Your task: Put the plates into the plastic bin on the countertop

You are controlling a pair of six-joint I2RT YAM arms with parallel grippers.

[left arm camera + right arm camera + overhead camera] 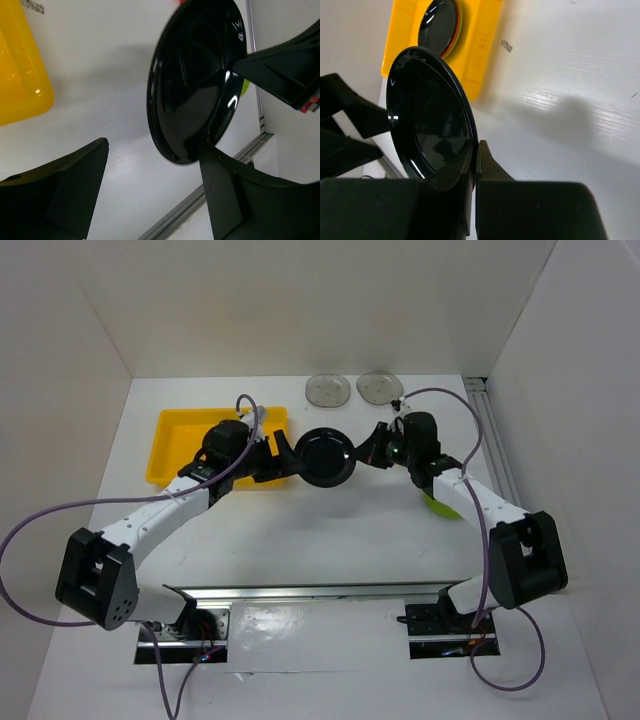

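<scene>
The right gripper (474, 150) is closed tight on the rim of a black plate (427, 115). In the right wrist view one finger lies on each face of the plate, with no gap showing. The grip is at the plate's right-hand edge, so the rest of the disc reaches away from the fingers towards the robot's left. The black plate hangs in the air above the middle of the countertop (330, 530) and casts a soft shadow on the white surface.

At the opposite edge of the plate is the left gripper (285, 462), with its jaws spread wide. In the left wrist view the plate's near rim sits close beside one finger rather than midway between the two. I cannot tell whether it touches that finger. The plate therefore spans the gap between the two grippers, with its width running left to right.

Beyond the left gripper, further to the left, lies the plastic bin (165, 430). It already holds a stack of plates (440, 25), black on top with orange and green rims below. The left arm is clearly the nearer to the bin, so I judge this to be a handover from right to left.

Two clear plates (350, 389) rest near the back wall. A lime green plate (440, 503) peeks out from under the right arm.
</scene>
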